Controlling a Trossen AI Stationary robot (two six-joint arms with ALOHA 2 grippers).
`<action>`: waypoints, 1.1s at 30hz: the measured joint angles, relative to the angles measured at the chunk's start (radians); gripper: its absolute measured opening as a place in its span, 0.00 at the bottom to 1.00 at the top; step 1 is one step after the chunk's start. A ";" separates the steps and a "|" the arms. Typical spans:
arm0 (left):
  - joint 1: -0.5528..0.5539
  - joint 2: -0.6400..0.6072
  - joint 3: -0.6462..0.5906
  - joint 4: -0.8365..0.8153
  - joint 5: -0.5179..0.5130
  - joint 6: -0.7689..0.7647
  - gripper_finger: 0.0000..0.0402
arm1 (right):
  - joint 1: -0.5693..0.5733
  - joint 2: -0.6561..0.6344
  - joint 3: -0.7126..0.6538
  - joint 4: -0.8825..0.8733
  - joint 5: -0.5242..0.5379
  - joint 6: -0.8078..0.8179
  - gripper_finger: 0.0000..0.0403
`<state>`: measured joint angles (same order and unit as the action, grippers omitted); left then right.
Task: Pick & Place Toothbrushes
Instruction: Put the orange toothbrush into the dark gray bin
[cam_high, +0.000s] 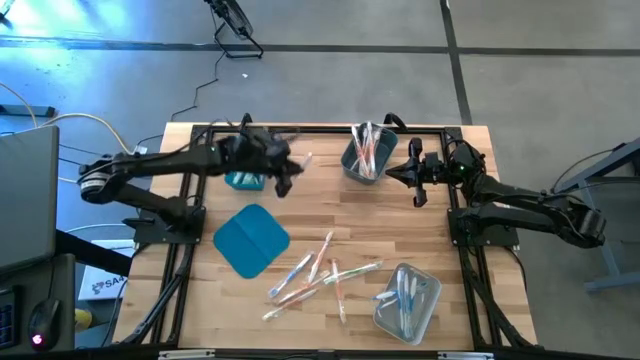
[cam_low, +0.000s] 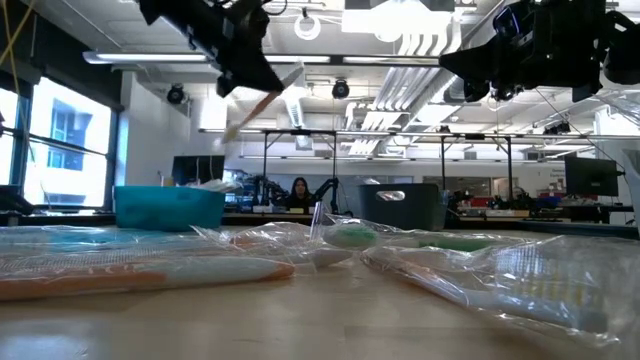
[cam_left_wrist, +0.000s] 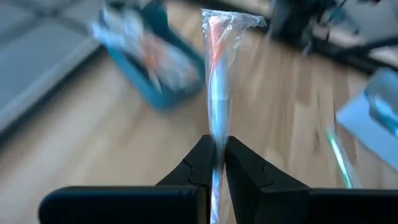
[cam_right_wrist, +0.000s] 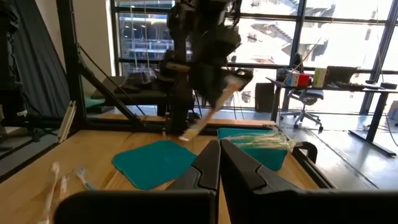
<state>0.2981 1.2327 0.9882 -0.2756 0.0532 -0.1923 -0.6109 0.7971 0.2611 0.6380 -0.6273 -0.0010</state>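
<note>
I'm holding a plastic-wrapped, orange-tipped toothbrush clenched in the left end effector, its long axis pointing straight ahead, with the teal rectangular bin lying ahead and off to one side.

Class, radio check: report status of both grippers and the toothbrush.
Left gripper shut on wrapped toothbrush, raised near teal bin. Right gripper shut, empty, waiting by grey bin. Nothing blocking.

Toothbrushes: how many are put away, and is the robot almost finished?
Not yet. Some already sit in the teal bin, grey bin and clear bin. The left gripper holds one wrapped toothbrush near the teal bin. A pile of loose toothbrushes waits mid-table. The right gripper hangs shut, empty.
</note>
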 joint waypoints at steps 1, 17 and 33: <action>0.028 0.000 0.000 0.041 0.028 0.034 0.06 | 0.000 0.000 0.000 0.000 0.000 0.000 0.01; 0.256 0.007 0.000 0.417 0.421 0.294 0.06 | 0.014 0.040 0.000 0.009 0.210 0.159 0.01; 0.265 0.007 0.000 0.399 0.444 0.347 0.06 | 0.314 0.271 0.002 0.344 0.600 0.213 0.01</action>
<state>0.5629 1.2396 0.9882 0.1230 0.4972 0.1547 -0.2972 1.0680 0.2626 0.9818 -0.0277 0.2125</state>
